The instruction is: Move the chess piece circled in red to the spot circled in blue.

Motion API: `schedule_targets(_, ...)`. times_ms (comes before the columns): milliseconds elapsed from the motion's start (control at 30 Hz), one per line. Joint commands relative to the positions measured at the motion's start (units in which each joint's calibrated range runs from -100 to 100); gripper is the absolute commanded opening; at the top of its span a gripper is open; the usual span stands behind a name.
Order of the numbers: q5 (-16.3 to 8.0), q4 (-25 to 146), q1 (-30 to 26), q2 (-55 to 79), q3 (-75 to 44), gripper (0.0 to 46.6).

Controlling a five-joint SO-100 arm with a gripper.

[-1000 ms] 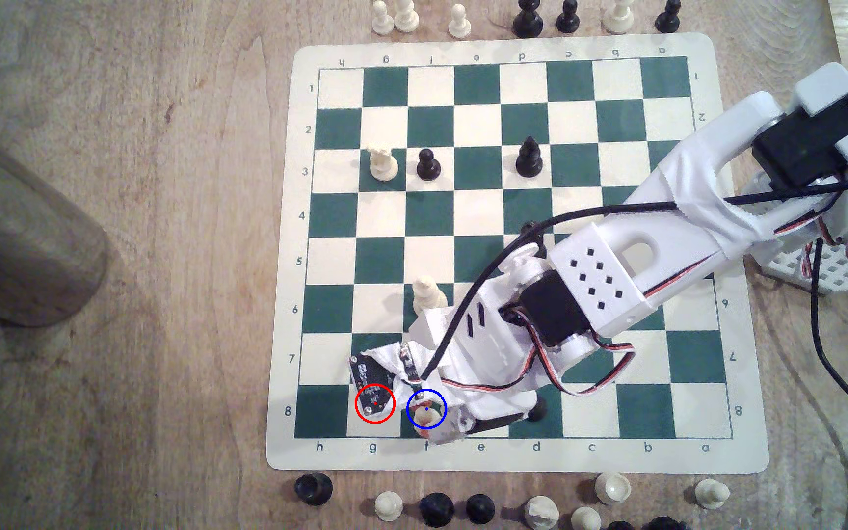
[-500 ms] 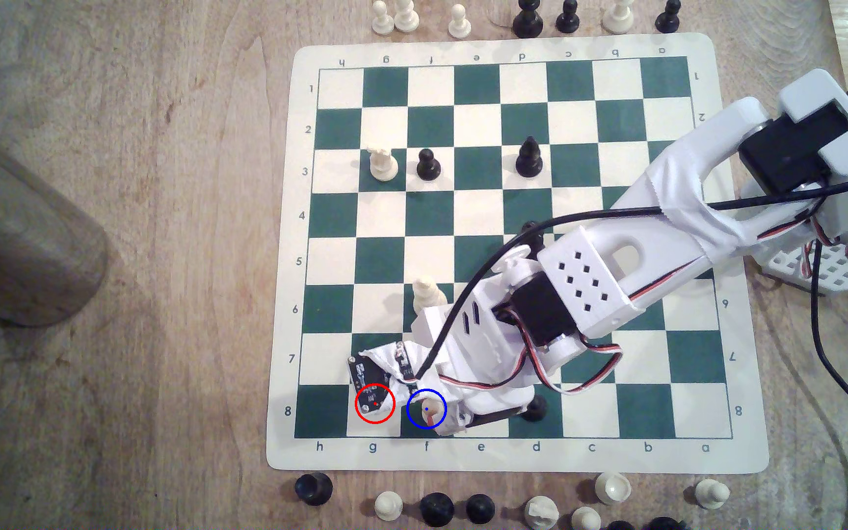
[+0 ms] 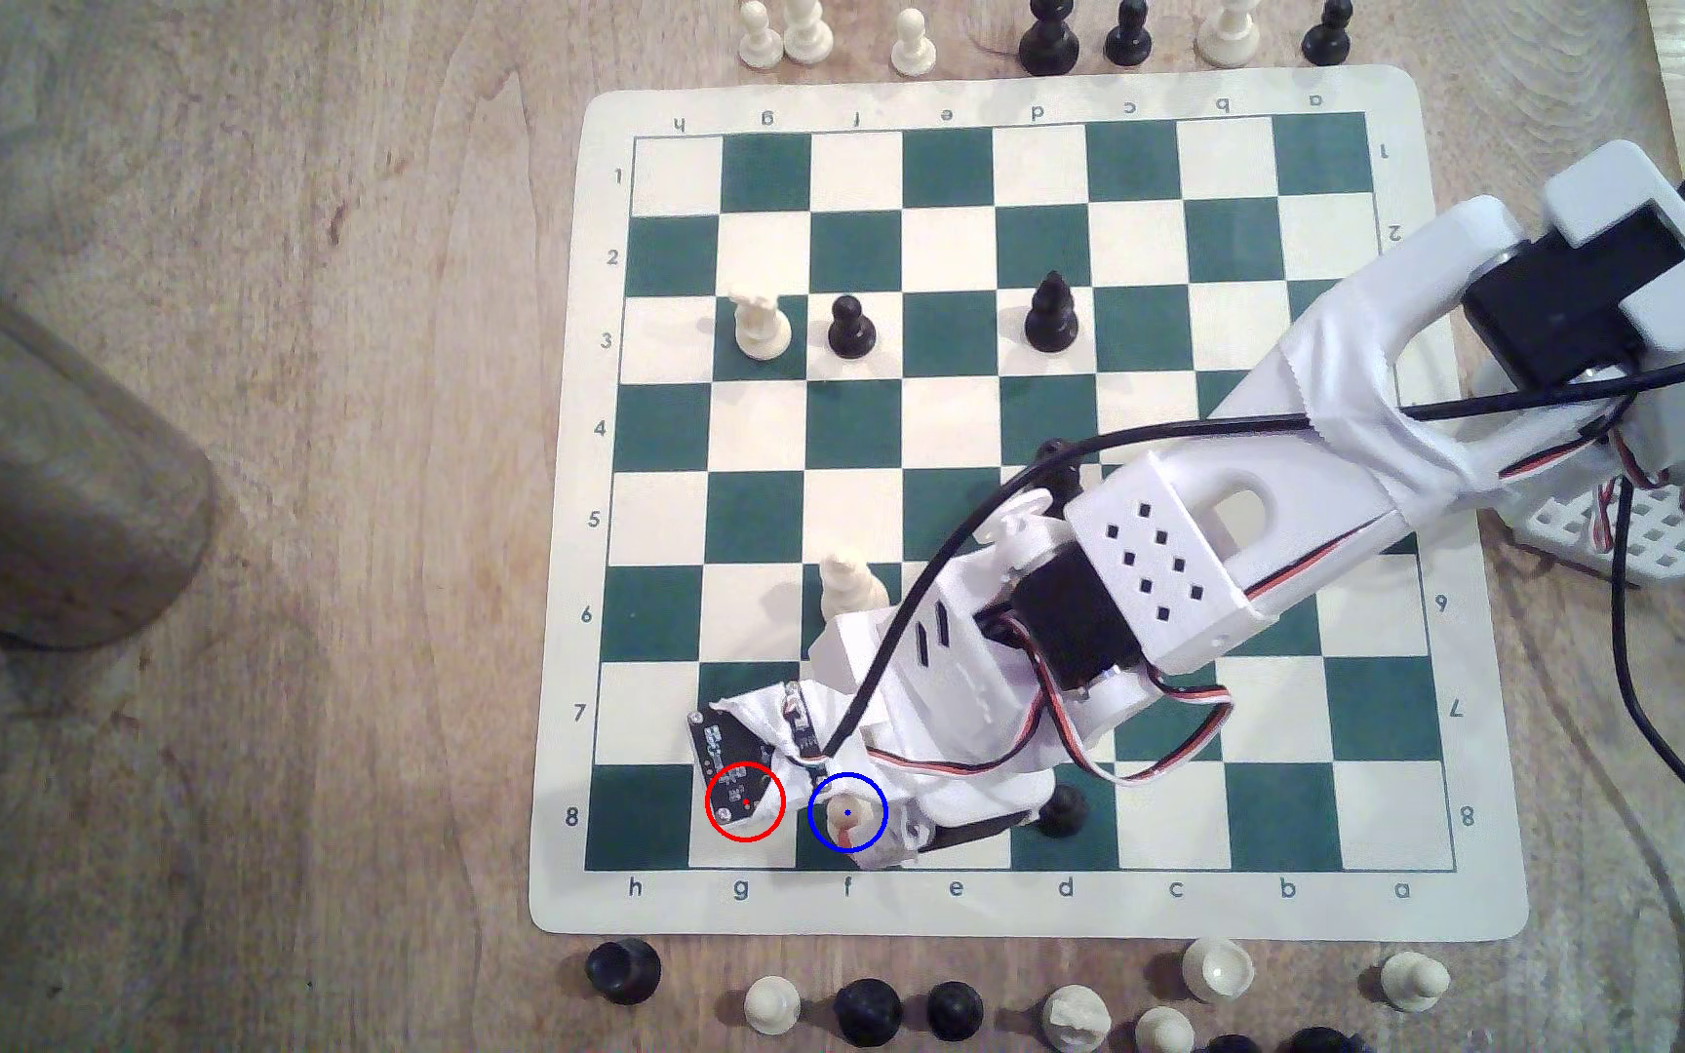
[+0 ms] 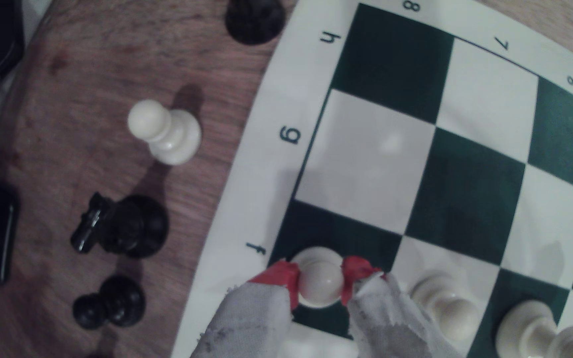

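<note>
The wooden tabletop is carrying a roll-up green-and-cream chessboard mat, with spare black and cream pieces standing along its two long edges. The white plastic robot arm is reaching in from the exterior view's right, across the board toward row 8. Its red-tipped, cloth-wrapped gripper is sitting over the dark green square ringed in blue, column f, row 8. In the wrist view the red fingertips are pressing both sides of the round head of the small cream-white pawn, which is standing upright on that dark square. The cream square ringed in red, just beside it, is lying partly under the wrist camera board.
</note>
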Motion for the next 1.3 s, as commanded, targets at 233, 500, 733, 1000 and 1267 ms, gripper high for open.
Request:
schedule_targets(233, 0.0, 2.2, 1.2, -6.2, 0.1, 24.5)
schedule_targets(500, 0.1, 10.8, 0.9, -18.2, 0.2, 25.0)
schedule_targets(733, 0.4, 17.2, 1.8, -26.7, 1.4, 25.3)
schedule_targets(1000, 2.4, 20.9, 4.0, -41.4, 11.3, 25.2)
schedule_targets(1267, 5.9, 21.6, 8.7, -73.9, 32.9, 20.1)
